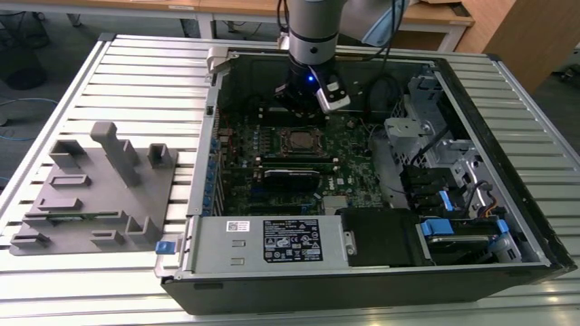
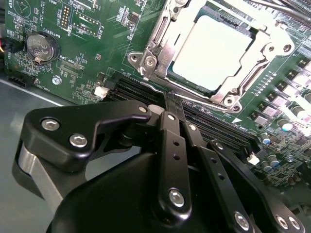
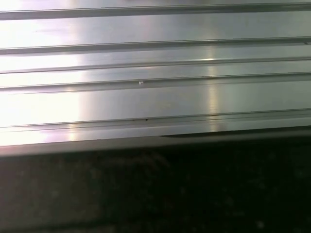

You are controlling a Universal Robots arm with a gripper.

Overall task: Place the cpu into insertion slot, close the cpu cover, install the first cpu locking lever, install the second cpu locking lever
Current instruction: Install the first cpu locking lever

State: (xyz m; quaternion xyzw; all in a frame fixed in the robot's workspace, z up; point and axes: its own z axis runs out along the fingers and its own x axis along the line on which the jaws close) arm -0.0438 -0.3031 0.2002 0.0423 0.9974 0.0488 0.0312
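Note:
The cpu [image 2: 214,51] lies flat in the insertion slot [image 1: 299,140] on the green board, its silver-grey top showing. The cpu cover [image 2: 161,36], a silvery frame, lies down around it, and a thin metal lever [image 2: 245,77] runs along one side of the socket. My gripper [image 2: 167,97] is shut, its two black fingers [image 2: 171,131] pressed together with nothing between them. Their tips are just beside the socket's edge, over the black memory slots [image 2: 138,90]. In the exterior view the gripper [image 1: 297,109] hangs inside the case, just behind the socket.
The open computer case [image 1: 471,88] lies on a slatted metal table [image 3: 146,63]. A labelled power-supply box [image 1: 272,241] is at the case's near side, with drive bays and cables [image 1: 435,170] on the exterior view's right. A grey fixture [image 1: 91,190] stands left of the case. A coin battery [image 2: 41,46] sits on the board.

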